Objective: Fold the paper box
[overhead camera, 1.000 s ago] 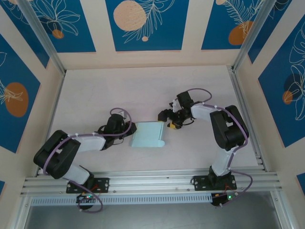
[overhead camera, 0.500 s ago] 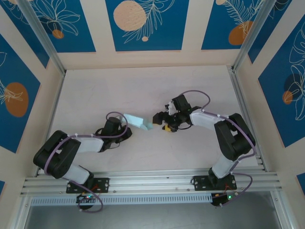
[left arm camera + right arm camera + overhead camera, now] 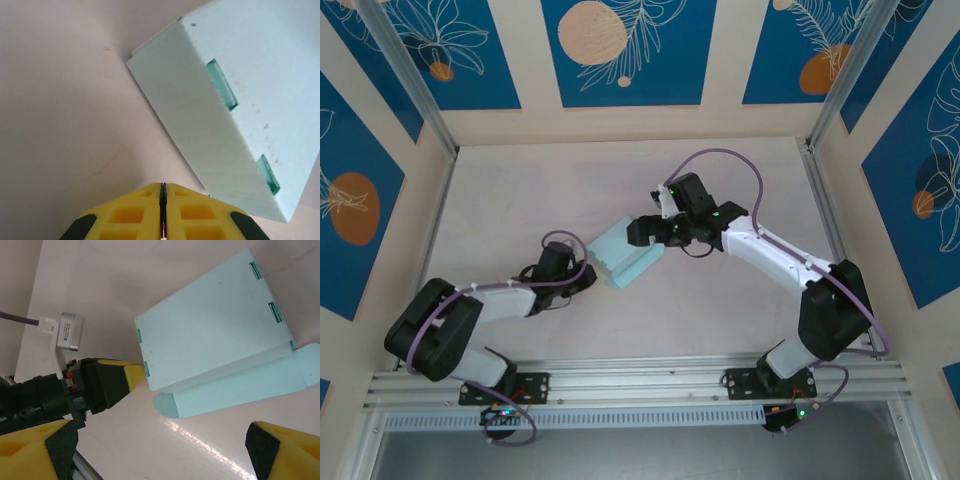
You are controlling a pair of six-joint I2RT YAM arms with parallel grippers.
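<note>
The paper box [image 3: 625,256] is a pale blue flat box lying at an angle on the table, with one long flap [image 3: 240,389] spread open beside it. In the left wrist view its side wall with two tab slots [image 3: 215,95] fills the upper right. My left gripper [image 3: 588,274] is shut with nothing between its yellow fingertips [image 3: 162,188], and its tip [image 3: 131,376] sits right at the box's left edge. My right gripper [image 3: 648,236] hovers over the box's far right end, jaws wide open [image 3: 160,450] and holding nothing.
Bare pale tabletop [image 3: 720,300] surrounds the box. Wooden walls with blue panels [image 3: 628,50] close off the back and sides. An aluminium rail [image 3: 640,375] runs along the near edge, by both arm bases.
The box, lying flat a second ago, was tipped up and now lies turned, further back and left. My right arm has swung left over it, jaws wider. The left gripper stays shut.
</note>
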